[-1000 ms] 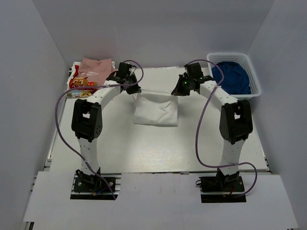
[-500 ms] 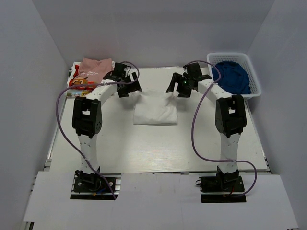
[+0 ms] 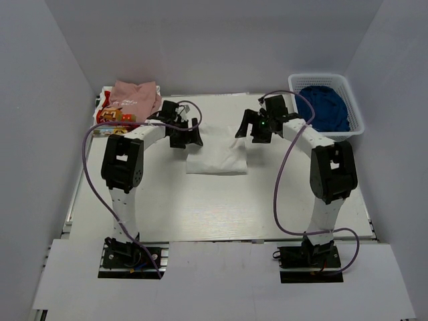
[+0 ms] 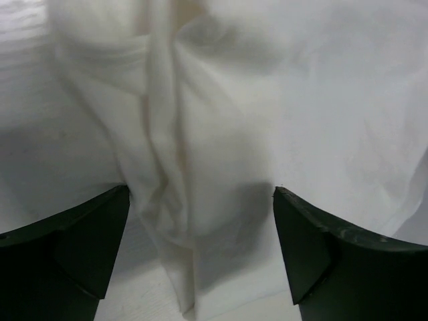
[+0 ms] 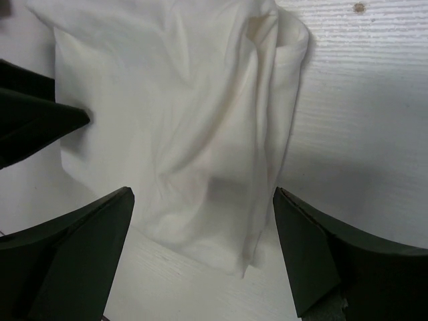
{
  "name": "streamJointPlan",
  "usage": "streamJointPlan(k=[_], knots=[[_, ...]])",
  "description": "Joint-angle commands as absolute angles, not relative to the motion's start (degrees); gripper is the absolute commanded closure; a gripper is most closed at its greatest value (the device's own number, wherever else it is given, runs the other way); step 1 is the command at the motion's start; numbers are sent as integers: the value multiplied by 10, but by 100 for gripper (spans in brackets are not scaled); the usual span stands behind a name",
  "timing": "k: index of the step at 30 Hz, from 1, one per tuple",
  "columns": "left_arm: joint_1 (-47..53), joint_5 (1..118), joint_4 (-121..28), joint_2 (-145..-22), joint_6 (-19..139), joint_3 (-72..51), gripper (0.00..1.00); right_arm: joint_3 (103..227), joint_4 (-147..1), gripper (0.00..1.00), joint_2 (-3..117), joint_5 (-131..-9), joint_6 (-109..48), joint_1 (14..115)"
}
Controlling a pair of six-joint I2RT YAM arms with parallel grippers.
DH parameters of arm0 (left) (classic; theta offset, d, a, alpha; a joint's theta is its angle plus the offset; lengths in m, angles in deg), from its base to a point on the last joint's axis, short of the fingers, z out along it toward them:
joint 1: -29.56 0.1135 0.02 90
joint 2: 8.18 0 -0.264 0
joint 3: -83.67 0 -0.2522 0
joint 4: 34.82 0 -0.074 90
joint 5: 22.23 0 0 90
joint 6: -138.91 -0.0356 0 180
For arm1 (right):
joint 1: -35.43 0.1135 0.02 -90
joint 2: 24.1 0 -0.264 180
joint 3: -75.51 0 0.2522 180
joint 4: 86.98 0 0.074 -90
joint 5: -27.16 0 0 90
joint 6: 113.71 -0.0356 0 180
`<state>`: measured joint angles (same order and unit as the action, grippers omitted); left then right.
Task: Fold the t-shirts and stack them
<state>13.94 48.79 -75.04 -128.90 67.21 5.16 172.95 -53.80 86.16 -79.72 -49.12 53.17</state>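
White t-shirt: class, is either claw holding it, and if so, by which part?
Neither. The left claw and right claw both hang open over the white t-shirt, gripping no part.

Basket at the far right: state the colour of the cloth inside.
Deep blue cloth, best seen in the top external view.

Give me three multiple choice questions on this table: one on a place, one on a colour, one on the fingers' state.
1. The white basket sits: A far right corner; B far left corner; C between the arm bases.
2. The cloth in it is: A red; B blue; C green.
3. The left fingers and right fingers are: A both open; B both shut; C one each.
Answers: A, top view shows it far right; B, the heap is deep blue; A, each wrist view shows a wide gap over the white shirt.
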Motion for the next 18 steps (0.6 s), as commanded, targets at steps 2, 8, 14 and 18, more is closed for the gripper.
streamJointPlan(k=[2,8,14,18], knots=[[129,402,-735,-1342,639,73,9,1697,-553,10,810,-793,-475,528],[136,335,-693,-1354,627,74,100,1652,-550,10,764,-742,-475,519],[148,369,-721,-1289,566,126,100,1569,-569,10,688,-737,-467,511],[148,381,-735,-1216,493,146,100,1519,-578,10,642,-715,-464,508]])
